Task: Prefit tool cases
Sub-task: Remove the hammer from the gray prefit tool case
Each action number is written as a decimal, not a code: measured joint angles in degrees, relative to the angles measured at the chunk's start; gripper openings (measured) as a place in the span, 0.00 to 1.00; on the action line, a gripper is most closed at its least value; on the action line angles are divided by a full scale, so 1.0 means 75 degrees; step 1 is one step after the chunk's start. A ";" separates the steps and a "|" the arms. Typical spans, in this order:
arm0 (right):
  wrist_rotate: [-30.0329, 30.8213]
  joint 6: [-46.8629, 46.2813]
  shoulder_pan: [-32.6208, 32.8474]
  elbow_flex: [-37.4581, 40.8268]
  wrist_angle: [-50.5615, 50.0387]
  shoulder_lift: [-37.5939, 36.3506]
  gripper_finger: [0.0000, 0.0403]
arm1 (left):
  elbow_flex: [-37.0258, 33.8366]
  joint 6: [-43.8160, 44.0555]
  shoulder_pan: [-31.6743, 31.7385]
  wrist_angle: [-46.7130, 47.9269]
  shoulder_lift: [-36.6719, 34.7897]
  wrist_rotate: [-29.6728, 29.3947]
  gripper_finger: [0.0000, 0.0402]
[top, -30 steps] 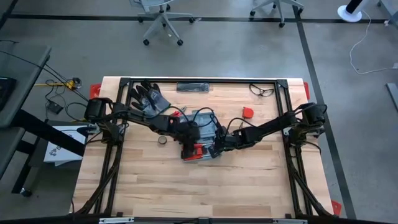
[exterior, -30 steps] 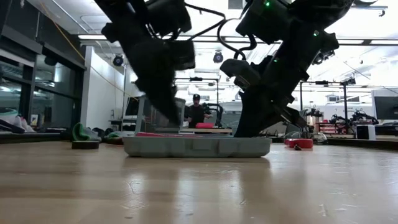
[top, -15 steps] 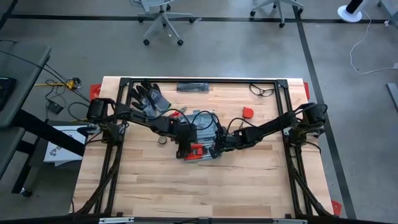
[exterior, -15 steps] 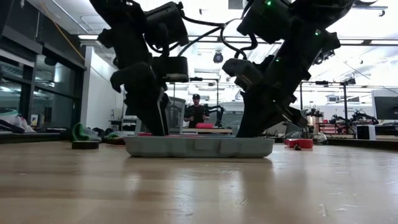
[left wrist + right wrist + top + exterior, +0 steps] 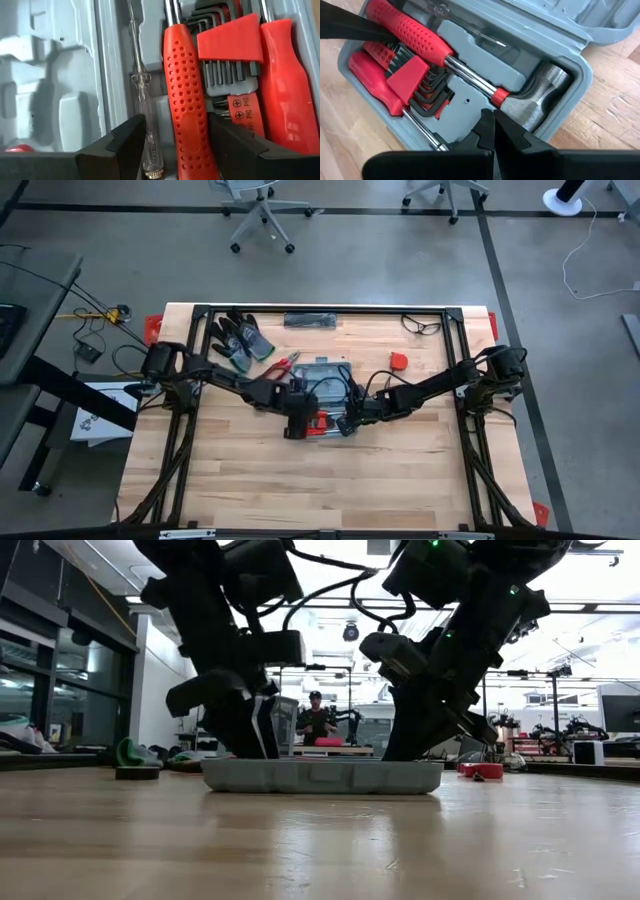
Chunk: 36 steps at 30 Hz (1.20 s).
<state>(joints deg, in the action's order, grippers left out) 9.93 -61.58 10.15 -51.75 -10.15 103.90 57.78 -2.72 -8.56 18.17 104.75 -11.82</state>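
From above, I see my left gripper (image 5: 297,423) at nine o'clock of the open tool case (image 5: 330,370), which lies at table centre; its fingers are partly open astride a red-handled hammer (image 5: 185,105), clasping nothing. My right gripper (image 5: 347,420) at three o'clock rests fully closed and empty on the tray. I judge the case rigid, smooth plastic, heavy once loaded, best gripped by its rim.
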 joint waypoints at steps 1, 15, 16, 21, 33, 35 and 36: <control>0.0000 0.0000 0.0000 0.0000 0.0000 0.0000 0.00 | -0.0002 -0.0012 -0.0057 -0.0018 0.0002 -0.0117 0.50; 0.0041 -0.0009 0.0000 0.0003 0.0026 0.0000 0.00 | -0.0012 -0.0075 -0.0424 -0.0134 0.0029 -0.0912 0.31; 0.0045 -0.0009 0.0000 0.0003 0.0026 0.0000 0.00 | -0.0013 -0.0074 -0.0406 -0.0137 0.0028 -0.0857 0.30; 0.0047 -0.0012 0.0000 0.0003 0.0026 0.0000 0.00 | -0.0012 0.0096 -0.0195 -0.0134 0.0044 -0.0388 0.29; 0.0050 -0.0068 0.0016 0.0006 0.0006 0.0000 0.00 | 0.0026 0.0186 0.0445 -0.0070 0.0417 0.1392 0.29; 0.0044 -0.0068 0.0015 0.0006 0.0007 0.0000 0.00 | 0.0026 0.0161 0.0449 -0.0063 0.0439 0.1419 0.26; 0.0043 -0.0070 0.0016 0.0006 0.0010 0.0000 0.00 | 0.0026 0.0177 0.0449 -0.0057 0.0446 0.1404 0.24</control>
<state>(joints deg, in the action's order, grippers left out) 10.25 -62.11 10.28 -51.70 -10.08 103.90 57.98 -1.40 -5.19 17.75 108.09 -1.29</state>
